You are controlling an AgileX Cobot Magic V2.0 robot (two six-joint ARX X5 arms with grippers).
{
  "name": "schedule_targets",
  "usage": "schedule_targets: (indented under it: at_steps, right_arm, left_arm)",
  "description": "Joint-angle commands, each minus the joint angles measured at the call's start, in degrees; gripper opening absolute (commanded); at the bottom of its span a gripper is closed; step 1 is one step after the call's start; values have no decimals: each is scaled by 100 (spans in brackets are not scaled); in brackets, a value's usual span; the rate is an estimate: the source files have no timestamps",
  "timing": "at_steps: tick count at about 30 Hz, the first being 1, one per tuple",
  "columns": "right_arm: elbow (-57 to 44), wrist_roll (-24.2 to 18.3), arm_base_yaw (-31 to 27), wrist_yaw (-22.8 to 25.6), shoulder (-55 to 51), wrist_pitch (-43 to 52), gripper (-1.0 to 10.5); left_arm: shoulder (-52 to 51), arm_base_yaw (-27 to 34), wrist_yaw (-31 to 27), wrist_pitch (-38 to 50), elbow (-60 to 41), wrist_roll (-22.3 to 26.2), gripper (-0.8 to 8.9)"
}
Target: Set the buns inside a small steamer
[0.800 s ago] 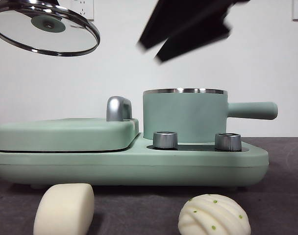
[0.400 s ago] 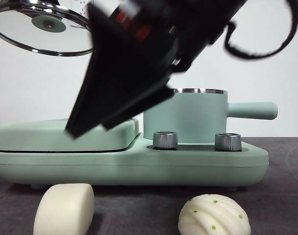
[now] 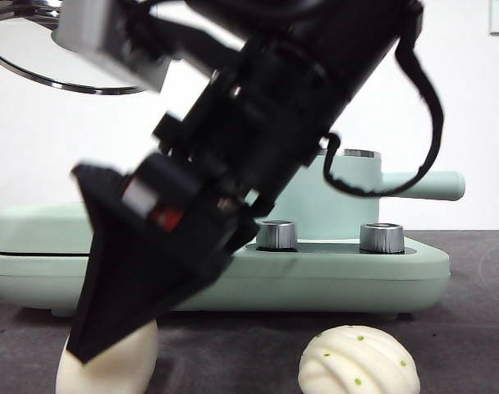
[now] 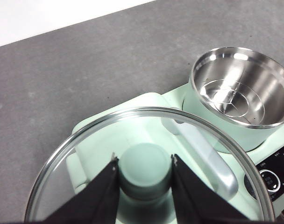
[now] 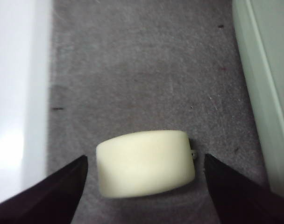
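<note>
Your right gripper (image 5: 144,163) is spread wide, straddling the smooth bun (image 5: 145,162) at lower left, untouched. Left gripper (image 4: 143,161) is clamped on the lid knob (image 4: 144,170), upper left. The small steamer (image 4: 241,91) sits open.

Bare mat (image 5: 146,70) surrounds smooth bun (image 5: 145,162); cooker (image 5: 268,84) beside.

— Where are the buns?
— Both lie on the desk (image 3: 471,328), in front of the cooker (image 3: 331,279). The block bun (image 3: 110,365) is on the left, the ridged bun (image 3: 359,361) on the right, well apart.
— And the steamer?
— The steamer (image 4: 242,91) sits on the cooker's right part, behind two knobs (image 3: 276,235), handle (image 3: 430,185) pointing right.
— The grippers?
— The right gripper (image 5: 142,168) is over the block bun, a jaw on each side. The left gripper (image 4: 144,163) holds the lid (image 4: 76,154) high up on the left.
</note>
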Motion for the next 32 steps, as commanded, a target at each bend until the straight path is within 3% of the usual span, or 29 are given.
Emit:
schedule_targets:
  at_steps: [1, 6, 14, 18, 27, 32]
  right_arm:
    - [103, 111, 101, 118, 232, 44, 379]
    - [109, 313, 181, 116, 260, -37, 250]
    - [372, 1108, 166, 142, -35, -686, 234]
    - [638, 1672, 44, 603, -457, -1449, 233]
    - [1646, 2363, -673, 1298, -1547, -3493, 235]
    - [2450, 2358, -1460, 1285, -1606, -4236, 235]
  left_arm:
    - [-15, -4, 7, 186, 81, -17, 11]
    - [-15, 15, 7, 184, 81, -9, 10]
    - [-15, 17, 7, 184, 81, -4, 11]
    - [-15, 17, 7, 186, 81, -7, 11]
    - [-15, 17, 7, 184, 81, -4, 11]
    - [-4, 17, 7, 188, 81, -4, 10]
